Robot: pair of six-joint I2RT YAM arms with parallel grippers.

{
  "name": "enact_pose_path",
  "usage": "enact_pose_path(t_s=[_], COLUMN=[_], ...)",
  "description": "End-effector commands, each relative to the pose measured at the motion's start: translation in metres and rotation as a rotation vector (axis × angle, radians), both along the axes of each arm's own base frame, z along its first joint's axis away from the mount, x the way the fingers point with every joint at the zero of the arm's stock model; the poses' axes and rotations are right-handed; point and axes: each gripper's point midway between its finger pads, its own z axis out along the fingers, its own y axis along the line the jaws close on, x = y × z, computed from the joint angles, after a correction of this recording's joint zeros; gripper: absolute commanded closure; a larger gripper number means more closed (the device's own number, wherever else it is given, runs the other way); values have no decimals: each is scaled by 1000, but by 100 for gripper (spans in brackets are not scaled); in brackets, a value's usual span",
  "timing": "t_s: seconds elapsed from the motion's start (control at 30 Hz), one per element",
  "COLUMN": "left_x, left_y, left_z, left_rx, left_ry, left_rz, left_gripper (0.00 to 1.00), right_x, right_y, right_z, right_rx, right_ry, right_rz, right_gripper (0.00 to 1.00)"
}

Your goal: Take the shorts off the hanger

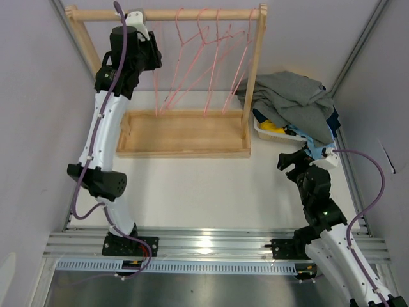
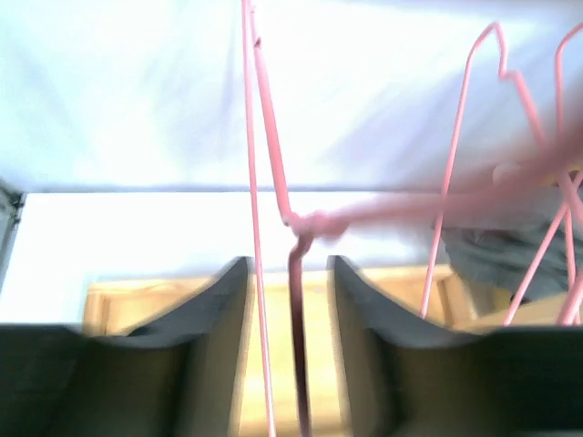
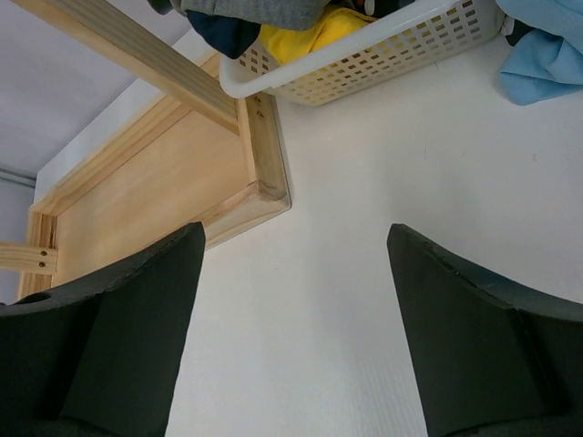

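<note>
Nearest me, my right gripper (image 3: 293, 264) hangs over the white table (image 3: 346, 182) with its jaws wide apart and holding nothing, just short of the white basket (image 3: 383, 55). As far as I can tell, the shorts lie in the grey heap of clothes (image 1: 291, 96) piled on that basket, beside the right post of the wooden rack (image 1: 192, 14). Farthest off, my left gripper (image 2: 290, 273) is up near the rail's left end, jaws apart, with the wire of a pink hanger (image 2: 271, 173) running between them unclamped.

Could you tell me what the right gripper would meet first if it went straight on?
Probably the bare white table, short of the wooden rack base and basket; depth is unclear.
</note>
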Motion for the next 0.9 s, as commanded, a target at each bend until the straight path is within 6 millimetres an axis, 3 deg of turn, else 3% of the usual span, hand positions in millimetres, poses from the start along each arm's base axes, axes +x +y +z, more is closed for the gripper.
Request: enact_pose_path(t_s=[0.0,0.03,0.07,0.13,0.17,0.2,0.23,0.33,0.37,0.4,0.43,0.47,0.5,0.53,0.6,0.63,0.73,0.77,0.87], left_x=[-38,-55,-56,-77,-81,-89,-107,-137,-169,-180,-191,-219,-232,-245,-279,-294,-341,-353,-388], left_y=[10,15,16,22,23,24,27,23,25,25,26,31,33,35,38,29,19,18,13], left_z=[28,46,26,41,25,24,34,7,28,18,6,6,2,3,2,3,19,27,44], left_rx=[-32,-37,-21,-26,-18,-26,-41,-56,-74,-76,-75,-84,-86,-91,-90,-95,-113,-120,-146], left_ry=[-49,-94,-49,-91,-54,-46,-69,-12,-80,-78,-64,-85,-80,-84,-86,-87,-157,-189,-257], left_rz=[1,4,8,10,12,11,5,-33,-52,-59,-69,-78,-86,-96,-135,-213,-355,-378,-468], left_gripper=[49,45,42,38,36,35,34,27,23,11,7,1,1,1,1,1,1,1,1], right_x=[0,-1,-1,-3,-4,-4,-6,-10,-12,-14,-18,-21,-25,-32,-41,-54,-72,-86,-109], right_y=[2,1,2,2,3,3,4,9,16,23,29,38,41,42,48,46,52,48,43], right_z=[11,12,15,17,18,22,22,38,46,56,78,89,101,138,168,212,260,291,330], right_rx=[18,17,19,19,22,27,30,29,24,9,-22,-27,-38,-40,-86,-85,-138,-139,-140], right_ry=[-25,-25,-31,-33,-35,-41,-35,-60,-76,-100,-146,-165,-185,-258,-305,-393,-487,-560,-652], right_rz=[-5,-5,-4,-2,-1,-2,2,30,75,131,183,240,271,295,357,371,449,449,466], right_gripper=[12,12,12,12,12,12,12,13,13,13,13,13,12,12,8,8,0,0,1])
